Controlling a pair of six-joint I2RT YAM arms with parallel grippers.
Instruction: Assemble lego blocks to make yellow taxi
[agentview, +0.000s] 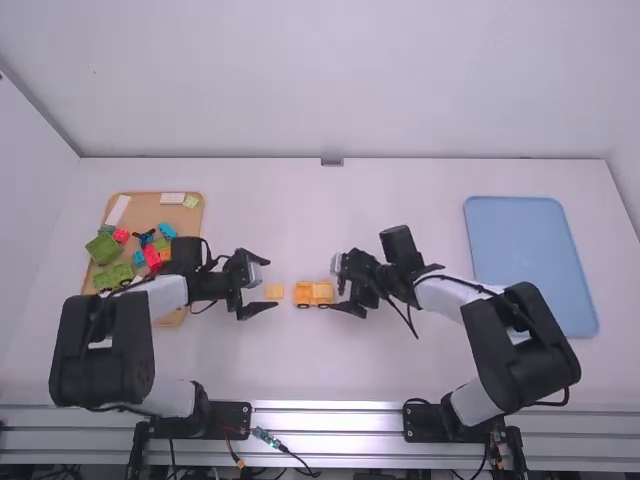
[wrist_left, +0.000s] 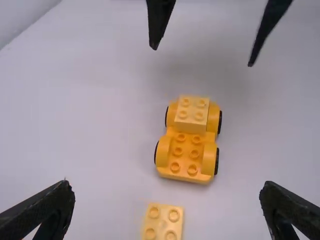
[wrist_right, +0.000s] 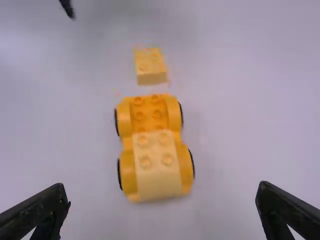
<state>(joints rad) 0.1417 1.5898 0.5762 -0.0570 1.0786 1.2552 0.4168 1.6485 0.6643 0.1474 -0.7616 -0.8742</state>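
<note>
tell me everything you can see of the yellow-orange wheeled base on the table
The wheeled base looks like smooth plastic, a deep yellow-orange, with rounded fenders over four black-edged wheels. It sits upright on the table between the two open grippers, neither touching it. A paler yellow block is seated on the end toward the right arm; the other end has bare round studs. Beyond that studded end, a loose pale block lies on the table, apart from it.
</note>
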